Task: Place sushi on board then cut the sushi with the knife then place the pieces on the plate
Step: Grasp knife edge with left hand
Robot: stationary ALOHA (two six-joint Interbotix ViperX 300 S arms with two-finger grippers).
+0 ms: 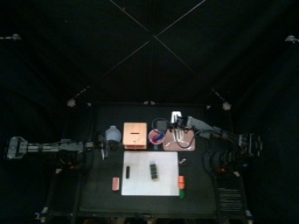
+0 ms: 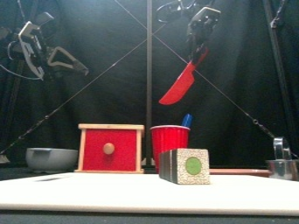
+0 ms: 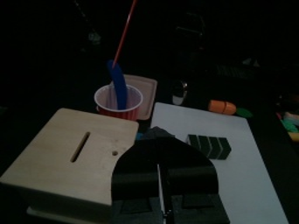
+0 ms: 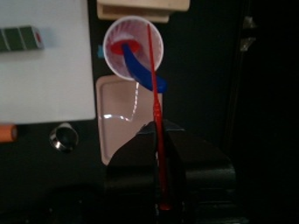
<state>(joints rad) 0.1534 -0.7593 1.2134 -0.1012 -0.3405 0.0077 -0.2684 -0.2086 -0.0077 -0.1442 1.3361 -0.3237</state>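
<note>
My right gripper hangs high above the red cup, shut on the handle of the red toy knife, whose blade points down clear of the cup. The right wrist view looks along that red knife into the cup, where the blue knife still stands. The dark green sushi roll lies on the white board. The pink tray lies right of the cup. My left gripper is shut and empty, left of the wooden box.
A blue-grey bowl sits left of the wooden box. The metal cutter stands at the right by the tray. Small orange toy foods lie at the board's left and right edges.
</note>
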